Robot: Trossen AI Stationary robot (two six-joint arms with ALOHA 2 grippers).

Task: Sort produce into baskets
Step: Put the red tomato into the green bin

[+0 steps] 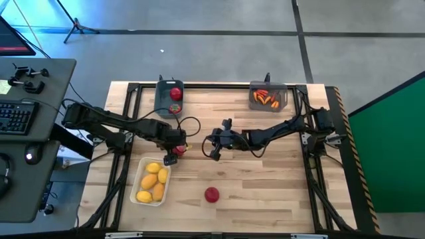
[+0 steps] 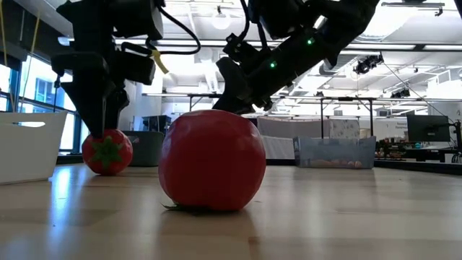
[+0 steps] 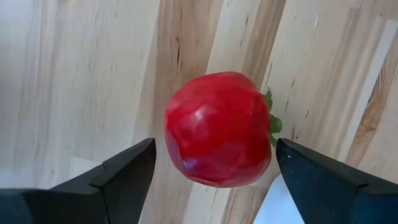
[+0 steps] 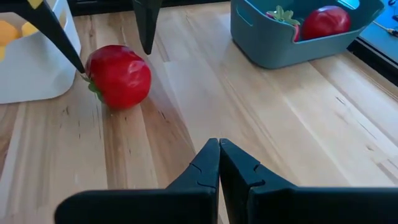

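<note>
A red tomato (image 3: 217, 130) lies on its side on the wooden table, close to the white tray (image 1: 141, 174) that holds several yellow lemons (image 1: 153, 180). My left gripper (image 3: 214, 146) points down over this tomato, open, one finger on each side of it, and neither finger visibly touches it. My right gripper (image 4: 219, 149) hovers shut over the table's middle (image 1: 214, 147) with nothing in it. A second tomato (image 1: 211, 194) rests on the table near the front edge. The blue-grey bin (image 1: 169, 96) at the back holds another tomato (image 4: 323, 22).
A translucent grey bin (image 1: 267, 96) with orange-red pepper pieces stands at the back right. The white tray's corner (image 4: 31, 62) is right beside the tomato under my left gripper. Bare wood lies between the two back bins and along the front right.
</note>
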